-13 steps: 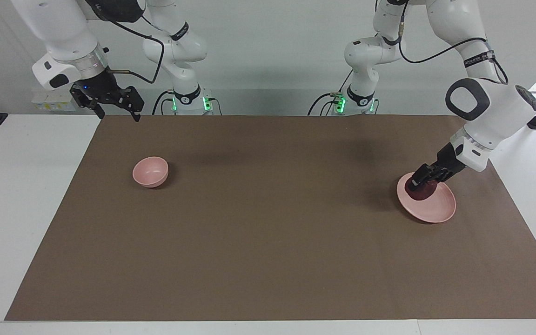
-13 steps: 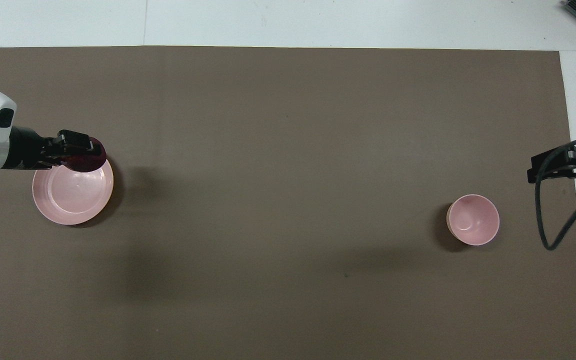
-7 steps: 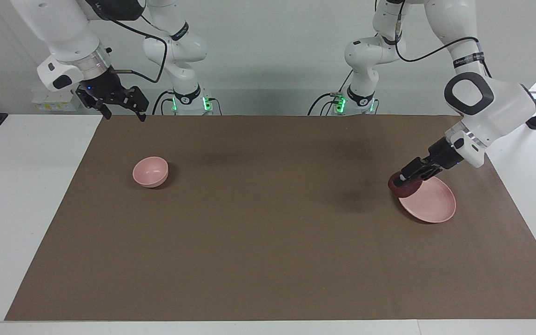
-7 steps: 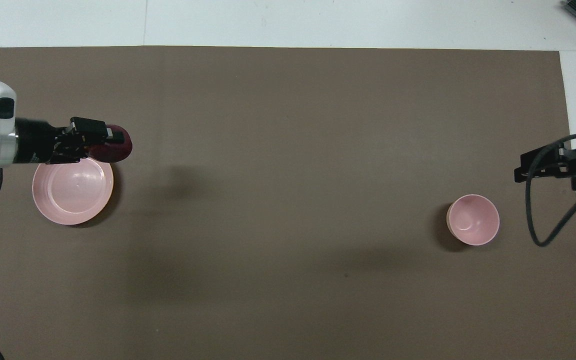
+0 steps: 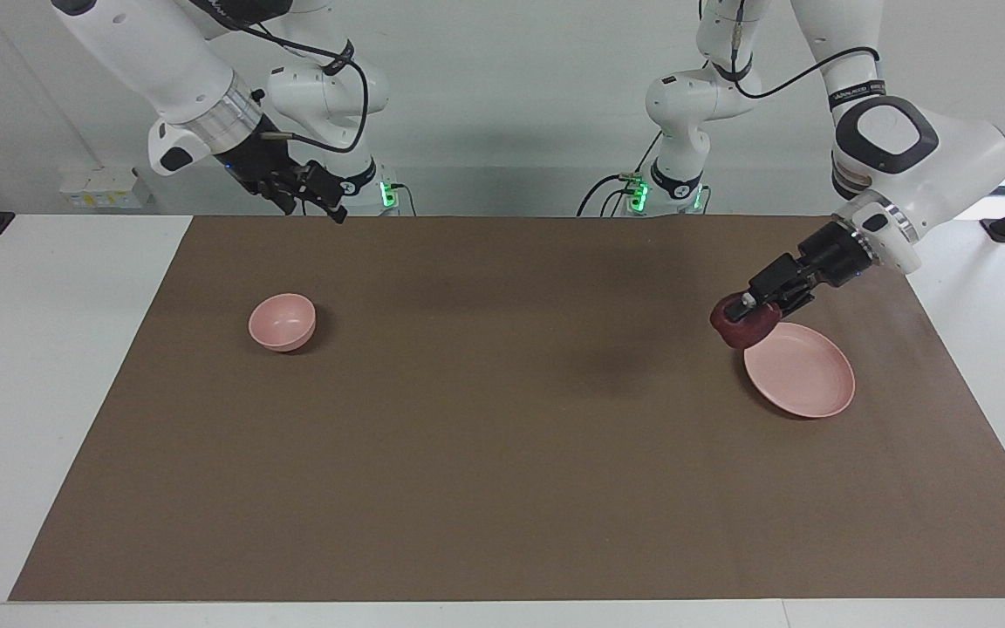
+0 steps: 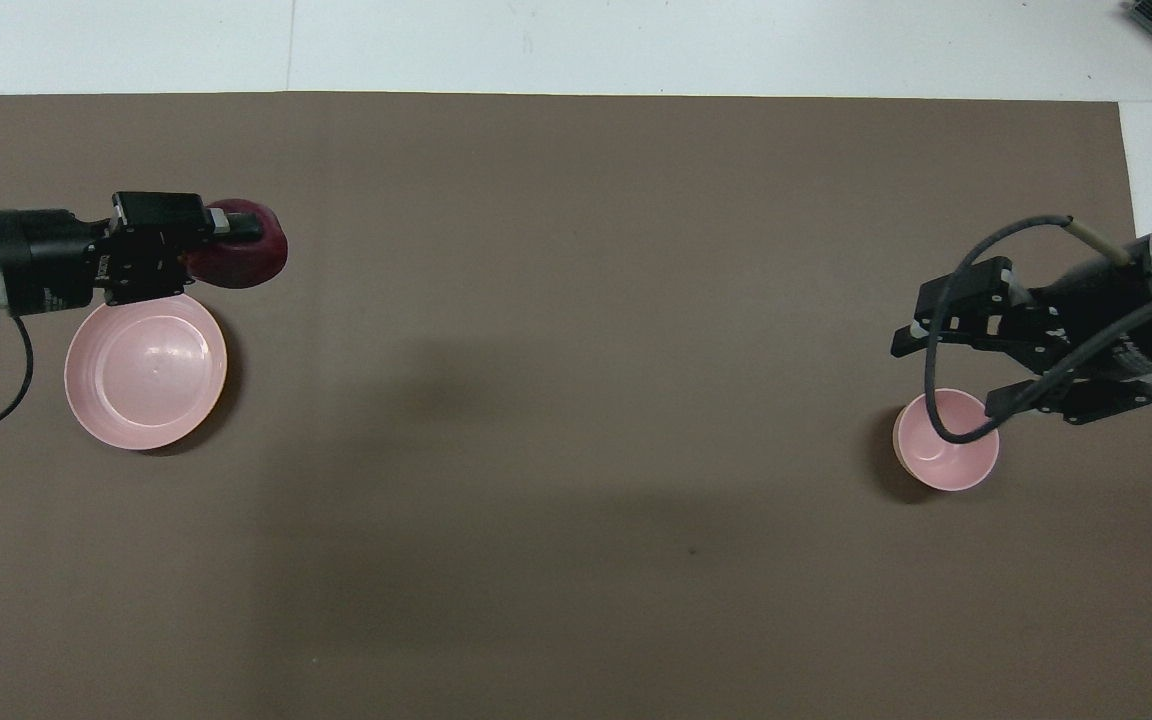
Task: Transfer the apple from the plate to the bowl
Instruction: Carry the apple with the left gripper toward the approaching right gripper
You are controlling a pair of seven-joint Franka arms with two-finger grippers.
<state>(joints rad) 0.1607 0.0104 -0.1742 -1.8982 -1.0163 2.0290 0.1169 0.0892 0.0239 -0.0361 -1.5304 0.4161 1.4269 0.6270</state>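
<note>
Progress: roughly a third done, judging by the layout. Lifted clear of the flat round pale pink plate [image 5: 800, 381] already, the small round dark red apple [image 5: 739, 325], and clamped between the fingers of the left end effector [image 5: 748, 307], which hangs in the air just over the plate's rim on the side toward the right arm's end of the worktop. Bare now, that plate, lying below and slightly to the wrist side of the left end effector. Left to do, as far as can be judged: carrying the apple across the long stretch of brown-covered worktop [image 5: 502, 453], lowering it into the small deep round pale pink bowl [image 5: 283, 322], releasing it.

Seen from overhead, the apple [image 6: 239, 256] protruding forward of the left end effector [image 6: 221, 240], at its very tip, with the plate [image 6: 146, 370] under and beside the black wrist. Well apart from the left end effector, the bowl [image 6: 946, 440], near the right arm's end of the worktop and empty.

Raised in the air, the right end effector [image 5: 321, 201], fingers spread apart and holding nothing; from overhead [image 6: 946, 365] hanging partly over the bowl's rim, its cable looping across the bowl. Possibly placed for a handover, though not certain from this alone.
</note>
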